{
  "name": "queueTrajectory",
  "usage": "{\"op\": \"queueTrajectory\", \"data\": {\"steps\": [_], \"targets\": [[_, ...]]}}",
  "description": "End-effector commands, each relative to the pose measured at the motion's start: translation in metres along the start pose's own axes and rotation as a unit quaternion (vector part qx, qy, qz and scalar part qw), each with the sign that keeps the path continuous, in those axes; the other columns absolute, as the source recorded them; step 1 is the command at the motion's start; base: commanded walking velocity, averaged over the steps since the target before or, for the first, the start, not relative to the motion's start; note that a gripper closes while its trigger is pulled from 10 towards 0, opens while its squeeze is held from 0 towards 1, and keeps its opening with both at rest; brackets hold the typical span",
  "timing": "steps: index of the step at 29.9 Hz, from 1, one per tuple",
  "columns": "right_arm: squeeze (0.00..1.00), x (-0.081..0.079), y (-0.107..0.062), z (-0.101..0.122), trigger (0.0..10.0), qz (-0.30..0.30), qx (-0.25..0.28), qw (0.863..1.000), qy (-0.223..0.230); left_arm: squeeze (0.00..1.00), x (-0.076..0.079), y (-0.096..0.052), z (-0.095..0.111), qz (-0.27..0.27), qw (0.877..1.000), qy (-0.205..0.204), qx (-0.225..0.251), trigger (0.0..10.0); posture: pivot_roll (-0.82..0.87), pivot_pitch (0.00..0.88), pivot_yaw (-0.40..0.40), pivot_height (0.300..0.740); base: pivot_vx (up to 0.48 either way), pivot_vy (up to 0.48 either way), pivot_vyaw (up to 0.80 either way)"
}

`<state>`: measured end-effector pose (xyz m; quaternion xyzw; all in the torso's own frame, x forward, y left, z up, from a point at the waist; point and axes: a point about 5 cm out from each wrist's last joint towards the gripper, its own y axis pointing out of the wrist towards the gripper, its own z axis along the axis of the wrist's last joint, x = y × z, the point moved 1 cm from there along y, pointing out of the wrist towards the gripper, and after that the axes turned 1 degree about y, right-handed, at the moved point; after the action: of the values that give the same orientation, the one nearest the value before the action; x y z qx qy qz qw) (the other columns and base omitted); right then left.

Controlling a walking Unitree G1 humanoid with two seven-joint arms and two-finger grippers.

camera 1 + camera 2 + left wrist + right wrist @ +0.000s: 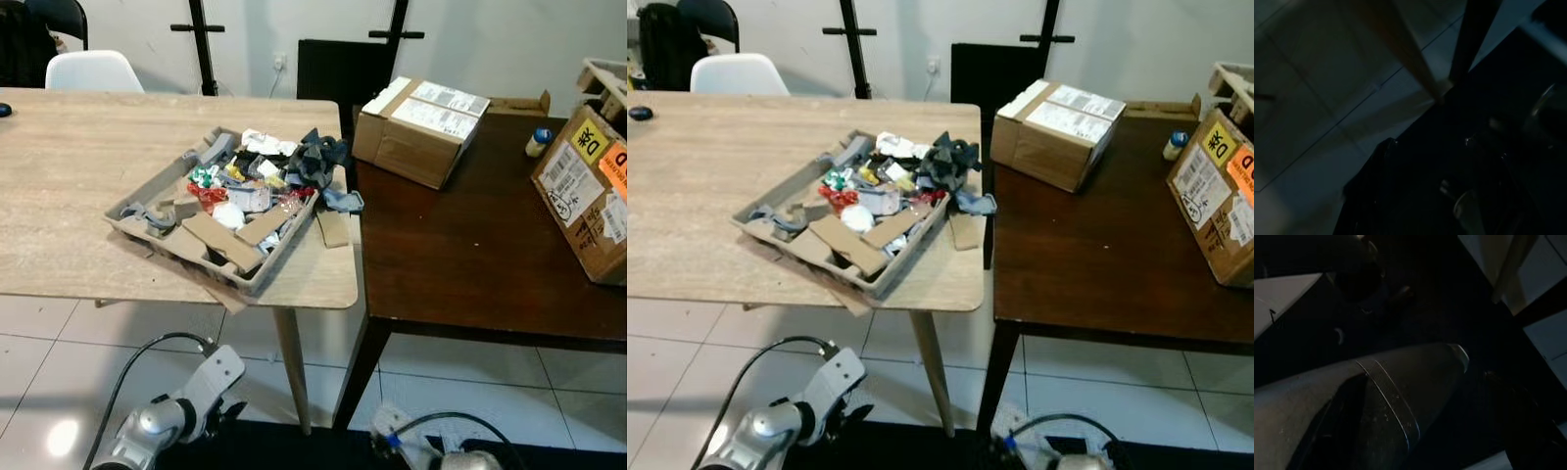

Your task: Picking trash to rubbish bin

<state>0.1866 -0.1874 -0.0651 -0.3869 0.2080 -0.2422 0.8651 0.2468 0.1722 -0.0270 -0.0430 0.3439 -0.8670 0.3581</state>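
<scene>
A grey moulded cardboard tray (286, 257) sits near the front right corner of the light wooden table (78, 186). It is heaped with trash (245, 196): brown cardboard pieces, red and green wrappers, crumpled white paper and a dark grey rag (319, 157) at its far corner. One loose cardboard strip (333, 228) lies on the table beside the tray. My left arm (184, 403) is moving below the table's front edge, over the floor tiles. My right arm (419, 443) is moving at the bottom of the view. Both wrist views are very dark and show floor, table legs and parts of my own arms.
A dark brown table (470, 255) abuts the light one on the right. It carries a labelled cardboard box (421, 127), a bigger box (588, 191) at the right edge and a small bottle (538, 142). A white chair (93, 70) stands behind the light table.
</scene>
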Motion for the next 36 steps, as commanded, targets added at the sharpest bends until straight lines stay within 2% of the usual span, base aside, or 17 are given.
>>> {"op": "queueTrajectory", "data": {"steps": [1, 6, 9, 12, 13, 15, 16, 17, 18, 20, 21, 24, 25, 26, 28, 31, 36], "targets": [[0.00, -0.007, -0.001, -0.008, 10.0, 0.010, 0.002, 1.000, 0.024, 0.00, 0.005, -0.004, -0.013, -0.004, 1.000, 0.001, -0.027, 10.0, 0.11, 0.098, -0.005, 0.740, 0.000, 0.000, 0.00], [0.00, -0.003, -0.007, -0.013, 10.0, -0.008, 0.017, 0.998, 0.060, 0.00, 0.010, -0.007, -0.019, -0.006, 0.999, -0.012, -0.036, 10.0, 0.11, 0.098, -0.006, 0.740, 0.000, 0.000, 0.00], [0.00, 0.001, -0.011, -0.028, 10.0, -0.057, -0.005, 0.993, 0.104, 0.00, 0.012, -0.008, -0.023, -0.001, 0.999, -0.014, -0.044, 10.0, 0.11, 0.098, -0.006, 0.740, 0.000, 0.000, 0.00], [0.00, 0.024, -0.029, -0.054, 10.0, -0.228, -0.056, 0.957, 0.171, 0.00, 0.013, -0.007, -0.025, 0.000, 0.999, -0.006, -0.047, 10.0, 0.11, 0.099, -0.003, 0.740, 0.000, 0.000, 0.00], [0.00, 0.024, -0.029, -0.054, 10.0, -0.228, -0.056, 0.957, 0.171, 0.00, 0.013, -0.007, -0.025, 0.000, 0.999, -0.006, -0.047, 10.0, 0.11, 0.099, -0.003, 0.740, 0.000, 0.000, 0.00], [0.00, 0.035, -0.040, -0.052, 10.0, -0.277, 0.009, 0.930, 0.241, 0.00, 0.012, -0.007, -0.024, 0.006, 0.999, -0.008, -0.045, 10.0, 0.11, 0.100, -0.002, 0.740, 0.000, 0.000, 0.00], [0.00, 0.035, -0.040, -0.052, 10.0, -0.277, 0.009, 0.930, 0.241, 0.00, 0.012, -0.007, -0.024, 0.006, 0.999, -0.008, -0.045, 10.0, 0.11, 0.100, -0.002, 0.740, 0.000, 0.000, 0.00], [0.00, 0.038, -0.042, -0.048, 10.0, -0.279, 0.042, 0.923, 0.261, 0.00, 0.011, -0.007, -0.024, 0.008, 0.999, -0.009, -0.045, 10.0, 0.10, 0.100, 0.000, 0.740, 0.000, 0.000, 0.00], [0.00, 0.037, -0.040, -0.038, 10.0, -0.240, 0.092, 0.926, 0.278, 0.00, 0.010, -0.007, -0.022, 0.009, 0.999, -0.008, -0.042, 10.0, 0.10, 0.100, 0.001, 0.740, 0.000, 0.000, 0.00], [0.00, 0.028, -0.037, -0.015, 10.0, -0.139, 0.159, 0.943, 0.257, 0.00, 0.009, -0.007, -0.019, 0.011, 0.999, -0.010, -0.034, 10.0, 0.10, 0.098, 0.003, 0.740, 0.000, 0.000, 0.00], [0.00, 0.020, -0.036, -0.003, 10.0, -0.078, 0.175, 0.956, 0.221, 0.00, 0.008, -0.007, -0.018, 0.010, 0.999, -0.011, -0.031, 10.0, 0.10, 0.098, 0.003, 0.740, 0.000, 0.000, 0.00], [0.00, 0.014, -0.037, 0.005, 10.0, -0.037, 0.178, 0.965, 0.192, 0.00, 0.008, -0.006, -0.017, 0.007, 0.999, -0.009, -0.031, 10.0, 0.09, 0.094, 0.005, 0.740, 0.000, 0.000, 0.00], [0.00, 0.000, -0.042, 0.027, 10.0, 0.056, 0.169, 0.978, 0.109, 0.00, 0.008, -0.005, -0.016, 0.004, 1.000, -0.006, -0.030, 10.0, 0.09, 0.094, 0.005, 0.740, 0.000, 0.000, 0.00], [0.00, 0.000, -0.042, 0.027, 10.0, 0.056, 0.169, 0.978, 0.109, 0.00, 0.008, -0.005, -0.016, 0.004, 1.000, -0.006, -0.030, 10.0, 0.09, 0.094, 0.005, 0.740, 0.000, 0.000, 0.00], [0.00, -0.008, -0.048, 0.038, 10.0, 0.103, 0.128, 0.986, 0.014, 0.00, 0.008, -0.005, -0.015, 0.005, 1.000, -0.004, -0.028, 10.0, 0.09, 0.094, 0.005, 0.740, 0.000, 0.000, 0.00], [0.00, -0.012, -0.053, 0.048, 10.0, 0.124, 0.097, 0.984, -0.084, 0.00, 0.007, -0.004, -0.014, 0.007, 1.000, -0.003, -0.026, 10.0, 0.09, 0.088, 0.001, 0.740, 0.000, 0.000, 0.00], [0.00, -0.013, -0.056, 0.085, 10.0, 0.117, 0.160, 0.974, -0.113, 0.00, 0.006, -0.005, -0.014, 0.009, 1.000, -0.003, -0.027, 10.0, 0.10, 0.082, -0.008, 0.740, 0.000, 0.000, 0.00]]}}
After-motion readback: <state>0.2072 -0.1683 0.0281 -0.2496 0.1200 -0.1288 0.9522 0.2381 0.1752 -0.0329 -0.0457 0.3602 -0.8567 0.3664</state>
